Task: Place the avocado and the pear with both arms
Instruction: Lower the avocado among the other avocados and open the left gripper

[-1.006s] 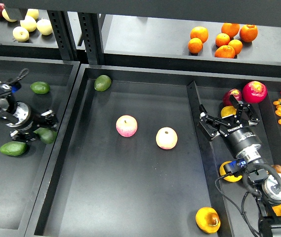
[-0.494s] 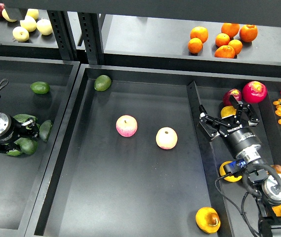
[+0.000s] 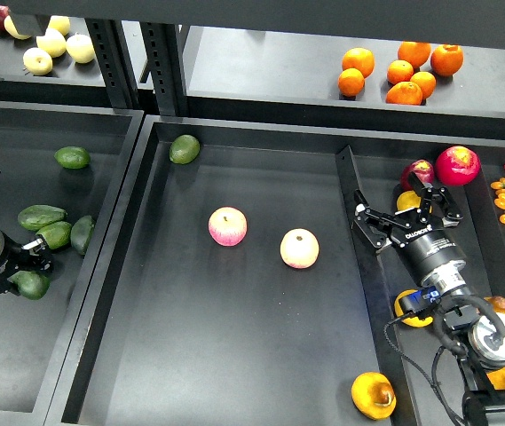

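Clearly the pear (image 3: 373,395) is already down: it sits alone at the bottom edge of the frame, in the lower right corner of the big middle tray (image 3: 234,355), well apart from both arms. The right gripper (image 3: 405,213) hangs over the narrow right-hand tray with its fingers spread wide and nothing between them, pointing toward the upper left, away from the pear.

So the avocado matters next, and the left arm is the nearer one. The left gripper (image 3: 26,271) is low at the left edge of the frame, fingers closed around a dark green avocado (image 3: 28,284). The middle tray lies to its right, across the tray wall; that is the direction the carry would probably take.
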### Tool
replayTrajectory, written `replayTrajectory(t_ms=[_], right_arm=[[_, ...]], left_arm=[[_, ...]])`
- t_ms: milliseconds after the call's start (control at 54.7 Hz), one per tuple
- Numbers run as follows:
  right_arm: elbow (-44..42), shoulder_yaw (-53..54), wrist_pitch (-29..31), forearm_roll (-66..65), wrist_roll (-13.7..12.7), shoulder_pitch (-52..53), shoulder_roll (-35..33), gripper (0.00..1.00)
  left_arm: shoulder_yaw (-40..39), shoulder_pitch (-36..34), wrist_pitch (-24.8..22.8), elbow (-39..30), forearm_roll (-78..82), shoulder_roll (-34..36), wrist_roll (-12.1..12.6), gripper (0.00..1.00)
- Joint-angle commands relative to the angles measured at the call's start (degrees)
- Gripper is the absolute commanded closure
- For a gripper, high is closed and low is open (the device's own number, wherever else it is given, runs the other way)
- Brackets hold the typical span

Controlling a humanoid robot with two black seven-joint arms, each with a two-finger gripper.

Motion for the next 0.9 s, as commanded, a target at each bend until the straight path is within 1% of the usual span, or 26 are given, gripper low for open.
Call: replayTrajectory(t_ms=[0, 201, 384, 677, 878], right_arm=[[-0.09, 0.0, 0.12, -0.09, 0.0, 0.0, 0.0, 0.0], [-0.09, 0.0, -0.06, -0.09, 0.0, -0.08, 0.0, 0.0], [-0.09, 0.0, 0.12, -0.09, 0.0, -0.08, 0.0, 0.0], [-0.09, 0.09, -0.06, -0.09, 0.0, -0.08, 0.0, 0.0], [-0.09, 0.0, 0.12, -0.09, 0.0, -0.08, 0.0, 0.0]], left_arm=[[-0.57, 0.77, -0.01, 0.78, 0.36, -0.16, 0.0, 0.76], [-1.01, 1.56, -0.01, 1.31, 1.07, -0.6, 0.0, 0.68], [-2.25, 2.26, -0.01, 1.49, 2.56, -0.86, 0.0, 0.62], [-3.21, 3.49, -0.01, 2.1, 3.18, -1.39, 0.0, 0.55], [-3.56, 3.85, -0.01, 2.54, 3.27, -1.83, 0.0, 0.54]])
